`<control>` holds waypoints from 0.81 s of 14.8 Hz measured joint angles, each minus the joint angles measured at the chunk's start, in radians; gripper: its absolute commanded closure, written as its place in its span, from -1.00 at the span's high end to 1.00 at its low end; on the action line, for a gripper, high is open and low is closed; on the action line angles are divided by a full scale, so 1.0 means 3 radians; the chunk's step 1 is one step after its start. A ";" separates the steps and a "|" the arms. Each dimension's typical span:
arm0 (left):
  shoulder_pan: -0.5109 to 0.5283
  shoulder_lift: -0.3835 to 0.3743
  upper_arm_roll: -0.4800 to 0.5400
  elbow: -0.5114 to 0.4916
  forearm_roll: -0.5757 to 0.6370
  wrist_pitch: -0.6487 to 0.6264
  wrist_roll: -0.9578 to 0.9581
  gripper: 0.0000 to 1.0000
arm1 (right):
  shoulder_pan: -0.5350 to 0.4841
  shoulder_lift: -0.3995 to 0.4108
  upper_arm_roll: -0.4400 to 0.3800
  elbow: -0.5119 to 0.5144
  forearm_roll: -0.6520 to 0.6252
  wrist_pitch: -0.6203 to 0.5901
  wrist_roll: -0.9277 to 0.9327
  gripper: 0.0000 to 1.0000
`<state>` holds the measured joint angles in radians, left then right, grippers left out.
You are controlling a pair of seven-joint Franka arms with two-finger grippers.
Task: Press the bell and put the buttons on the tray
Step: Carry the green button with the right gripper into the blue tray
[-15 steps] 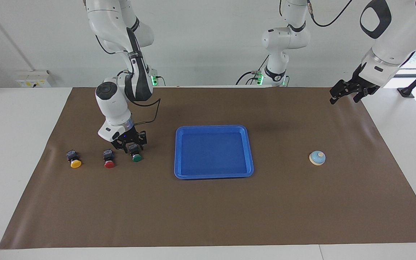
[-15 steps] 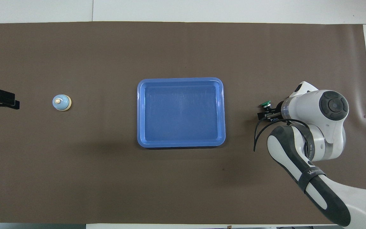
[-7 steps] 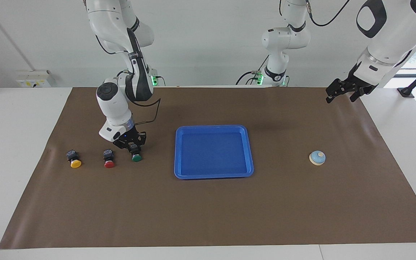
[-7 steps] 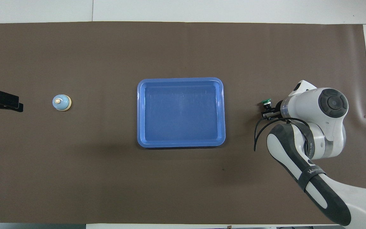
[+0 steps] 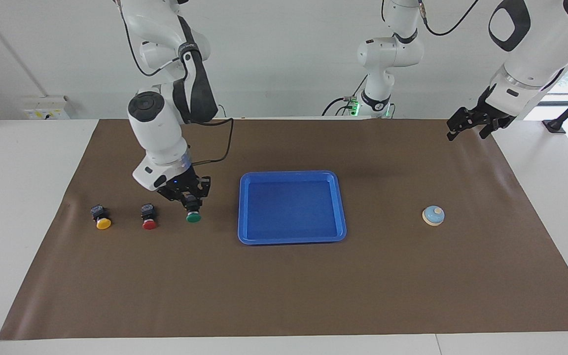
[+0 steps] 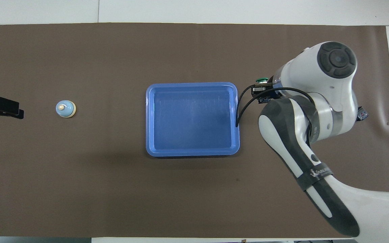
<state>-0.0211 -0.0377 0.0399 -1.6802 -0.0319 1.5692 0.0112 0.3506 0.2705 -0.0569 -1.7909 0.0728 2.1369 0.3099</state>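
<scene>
Right gripper (image 5: 188,198), jaws clamped on the green button (image 5: 193,215), holds it level, cap pointing away from the robots. Overhead, the arm hides its body. Left gripper (image 5: 471,124) waits, jaws apart.

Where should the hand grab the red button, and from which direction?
Grip the red button by its black blocky body, probably coming from above. It lies on the mat with its domed cap pointing away from the robots, so the body's flat sides suit the fingers better than the round cap would.

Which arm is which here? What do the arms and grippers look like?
Both arms are glossy white with dark grey or black joint caps and panels. The right gripper and left gripper are black linkage fingers. A black cable loops beside the right wrist; its forearm panel carries white lettering, unreadable.
</scene>
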 measured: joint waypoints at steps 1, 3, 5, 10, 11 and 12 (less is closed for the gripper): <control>0.0000 0.0000 0.0000 0.0000 0.0000 0.0000 0.0000 1.00 | 0.0122 0.0090 0.0001 0.0036 0.0001 0.0045 0.0251 -1.00; 0.0000 0.0000 0.0000 0.0000 0.0000 0.0000 0.0000 1.00 | 0.0327 0.0278 0.0002 0.0091 0.0001 0.0204 0.0647 -1.00; 0.0000 0.0000 0.0000 0.0000 0.0000 0.0000 0.0000 1.00 | 0.0474 0.0430 0.0001 0.0115 0.0001 0.0324 0.0877 -1.00; 0.0000 0.0000 0.0000 -0.0001 0.0000 0.0000 0.0000 1.00 | 0.0603 0.0608 -0.0005 0.0063 0.0001 0.0589 0.1035 -1.00; 0.0000 0.0000 0.0000 -0.0001 0.0000 0.0000 0.0000 1.00 | 0.0601 0.0622 -0.0011 0.0027 0.0001 0.0614 0.1035 -0.93; 0.0000 0.0000 0.0000 -0.0001 0.0000 0.0000 0.0000 1.00 | 0.0600 0.0625 -0.0015 -0.0009 0.0001 0.0616 0.1035 -0.80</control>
<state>-0.0211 -0.0377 0.0399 -1.6805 -0.0319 1.5692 0.0112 0.5306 0.4580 -0.0614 -1.7935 0.0730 2.3217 0.6203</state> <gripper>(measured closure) 0.000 0.595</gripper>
